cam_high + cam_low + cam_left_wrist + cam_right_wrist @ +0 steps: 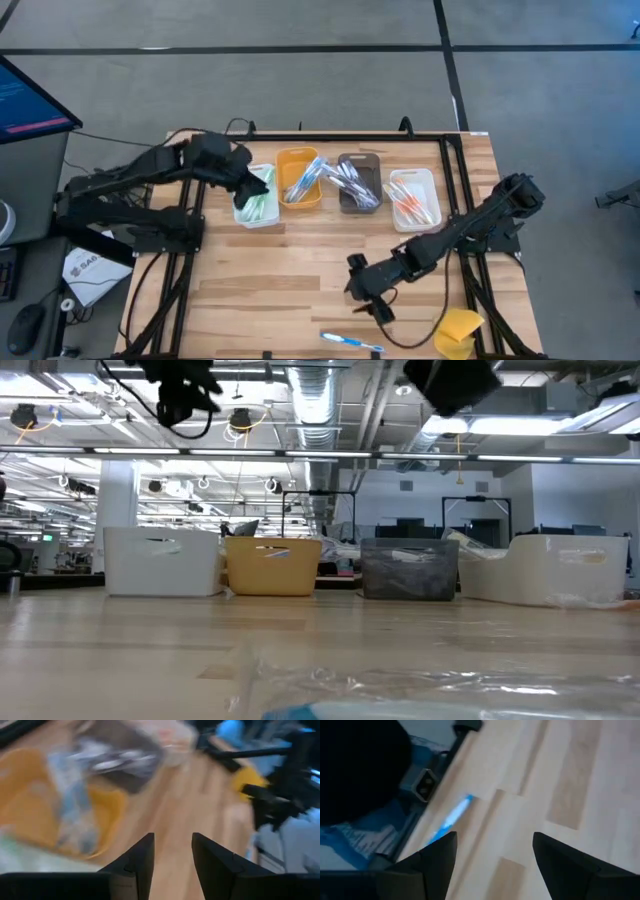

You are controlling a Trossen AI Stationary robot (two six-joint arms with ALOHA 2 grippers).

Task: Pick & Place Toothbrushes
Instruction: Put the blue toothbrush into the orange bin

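Note:
A single blue toothbrush (352,343) lies flat on the wooden table by its near edge; the right wrist view shows it as a blue streak (451,818). My right gripper (374,303) hangs open a little above and beyond it, toward the table's middle, with nothing between its fingers (495,847). Other toothbrushes fill four bins in a row at the far side: green ones in the left white bin (258,206), blue and white ones in the orange bin (298,178), grey ones in the grey bin (359,183), orange ones in the right white bin (414,199). My left gripper (250,186) hovers open and empty (172,847) above the left white bin.
A yellow sponge-like lump (460,331) sits at the table's near right corner. Bare wood lies between the bin row and the near edge. A monitor (30,100) and a mouse (28,322) lie off the table's left side.

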